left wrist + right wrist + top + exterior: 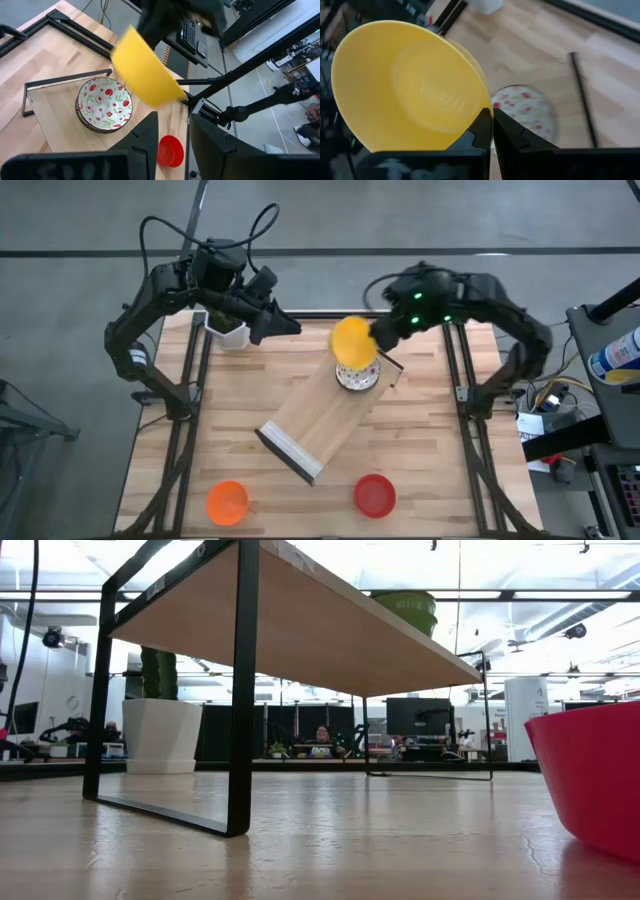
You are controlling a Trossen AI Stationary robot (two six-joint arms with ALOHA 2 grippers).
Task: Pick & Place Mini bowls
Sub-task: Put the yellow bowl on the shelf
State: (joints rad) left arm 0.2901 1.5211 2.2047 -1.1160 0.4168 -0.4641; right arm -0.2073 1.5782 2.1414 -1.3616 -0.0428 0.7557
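My right gripper [491, 114] is shut on the yellow mini bowl [410, 85] and holds it in the air just on the far side of a stack of white red-patterned bowls [357, 376]. That stack rests on a low wooden shelf [318, 420]. The orange bowl [227, 502] and the red bowl [375, 494] sit on the table near its front edge. My left gripper [174, 120] hovers open near the far left corner [290, 327], touching nothing. My right gripper pinches the yellow bowl's rim [481, 102], one finger on the inner side and one on the outer wall. The fingers come from the table's right [380, 337], slanting down. The bowl is lifted clear and tilted steeply on edge, above the patterned stack.
A white square pot with a cactus [228, 333] stands at the far left, under my left arm. The shelf has black metal legs [240, 690] and lies slantwise across the table's middle. Bare table lies between the orange and red bowls.
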